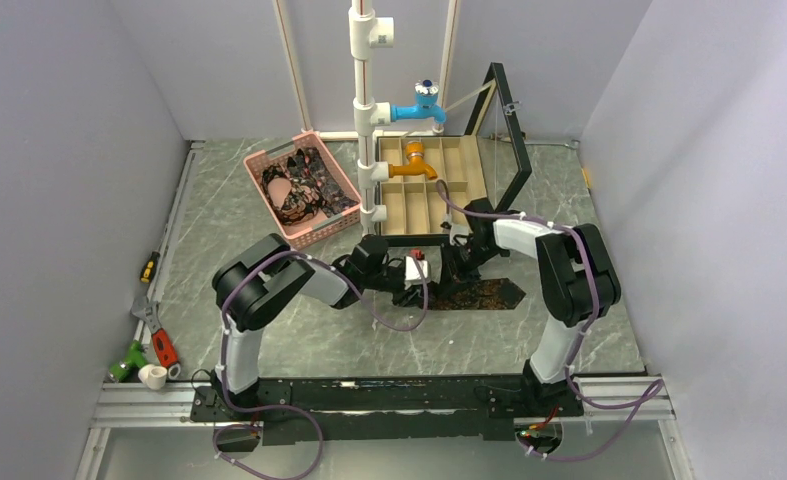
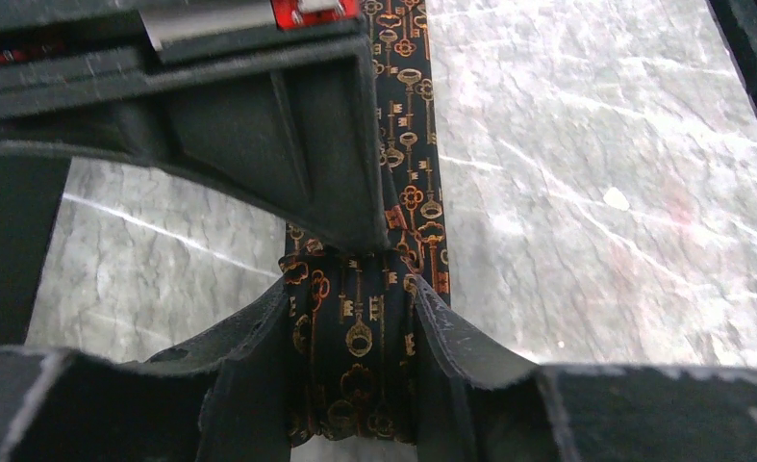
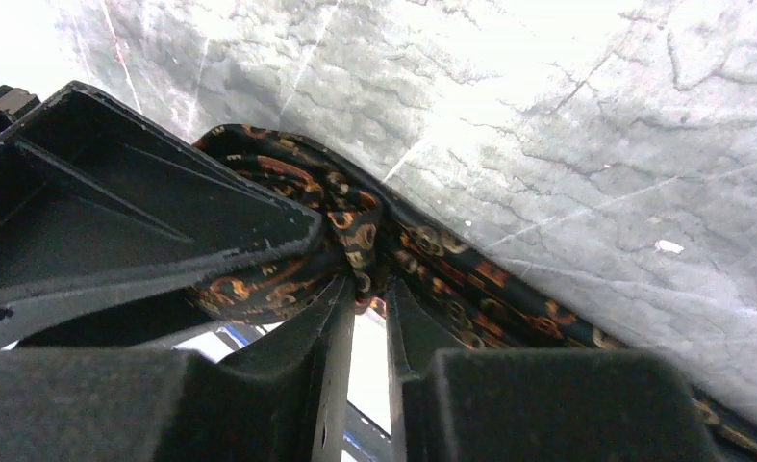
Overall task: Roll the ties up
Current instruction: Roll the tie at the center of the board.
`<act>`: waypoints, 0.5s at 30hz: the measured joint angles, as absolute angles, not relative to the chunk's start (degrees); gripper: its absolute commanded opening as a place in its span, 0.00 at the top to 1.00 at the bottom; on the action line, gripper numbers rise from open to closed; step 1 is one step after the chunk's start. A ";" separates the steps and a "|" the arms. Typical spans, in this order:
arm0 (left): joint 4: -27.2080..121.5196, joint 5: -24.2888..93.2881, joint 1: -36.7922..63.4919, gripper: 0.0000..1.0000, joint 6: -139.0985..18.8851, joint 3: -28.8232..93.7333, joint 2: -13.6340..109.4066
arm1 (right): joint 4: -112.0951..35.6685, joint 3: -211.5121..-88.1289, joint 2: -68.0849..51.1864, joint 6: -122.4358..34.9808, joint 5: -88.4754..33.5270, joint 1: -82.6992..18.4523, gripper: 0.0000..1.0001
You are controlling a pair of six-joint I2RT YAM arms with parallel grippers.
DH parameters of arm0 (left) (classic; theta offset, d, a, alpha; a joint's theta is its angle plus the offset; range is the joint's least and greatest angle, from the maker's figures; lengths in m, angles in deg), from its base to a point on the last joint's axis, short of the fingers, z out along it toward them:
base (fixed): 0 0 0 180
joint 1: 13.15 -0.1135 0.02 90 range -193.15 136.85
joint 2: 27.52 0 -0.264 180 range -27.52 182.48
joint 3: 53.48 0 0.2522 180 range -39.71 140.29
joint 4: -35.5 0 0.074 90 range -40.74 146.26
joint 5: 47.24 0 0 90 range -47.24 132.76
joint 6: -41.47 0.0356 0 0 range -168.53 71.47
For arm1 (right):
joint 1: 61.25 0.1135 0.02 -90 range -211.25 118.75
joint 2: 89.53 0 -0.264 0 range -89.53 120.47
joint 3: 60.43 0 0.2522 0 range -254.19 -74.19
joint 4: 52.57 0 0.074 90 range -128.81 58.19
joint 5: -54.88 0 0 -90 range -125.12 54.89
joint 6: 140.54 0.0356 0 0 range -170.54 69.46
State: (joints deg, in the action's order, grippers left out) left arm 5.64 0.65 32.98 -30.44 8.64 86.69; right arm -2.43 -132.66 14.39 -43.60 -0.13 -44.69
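Note:
One of the ties [image 1: 484, 293], dark with an orange key pattern, lies flat on the marble table, wide end to the right. Its narrow end is wound into a small roll [image 2: 355, 337]. My left gripper [image 2: 355, 289] is shut on that roll, one finger on each side. The unrolled strip [image 2: 413, 96] runs away from it. My right gripper [image 3: 369, 284] meets the roll from the other side, jaws a narrow slit apart, with a fold of the tie [image 3: 355, 226] just at its tips. Both grippers sit together at the table's middle [image 1: 431, 280]. More ties [image 1: 304, 185] lie in the pink basket.
The pink mesh basket [image 1: 265, 160] stands at the back left. A wooden divided box [image 1: 469, 160] with its lid open stands behind the grippers, beside a white pipe stand [image 1: 364, 120] with taps. Hand tools [image 1: 154, 345] lie at the left edge.

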 measured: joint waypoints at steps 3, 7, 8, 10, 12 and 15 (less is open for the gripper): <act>8.44 0.57 32.52 0.71 -28.71 7.20 84.57 | -2.30 -132.27 13.34 -43.82 -0.07 -44.87 0.68; 10.52 0.41 31.91 0.66 -27.18 6.17 83.11 | -2.65 -132.01 11.09 -43.93 1.27 -45.63 0.68; 10.85 0.33 31.82 0.65 -26.94 6.15 82.98 | -3.13 -131.86 10.72 -43.86 2.05 -45.76 0.67; 10.93 0.17 31.80 0.63 -26.83 6.15 82.96 | -4.00 -131.64 10.74 -43.45 3.32 -45.79 0.67; 10.96 0.11 31.78 0.63 -26.79 6.15 82.96 | -4.83 -131.42 10.98 -42.88 4.63 -45.52 0.67; 10.98 0.04 31.78 0.64 -26.75 6.17 82.96 | -5.97 -131.05 11.57 -42.33 5.81 -44.89 0.71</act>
State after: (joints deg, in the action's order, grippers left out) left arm 10.98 0.04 31.78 -26.75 6.17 82.96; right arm -5.97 -131.05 11.57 -42.33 5.81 -44.89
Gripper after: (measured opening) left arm 0.424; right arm 0.331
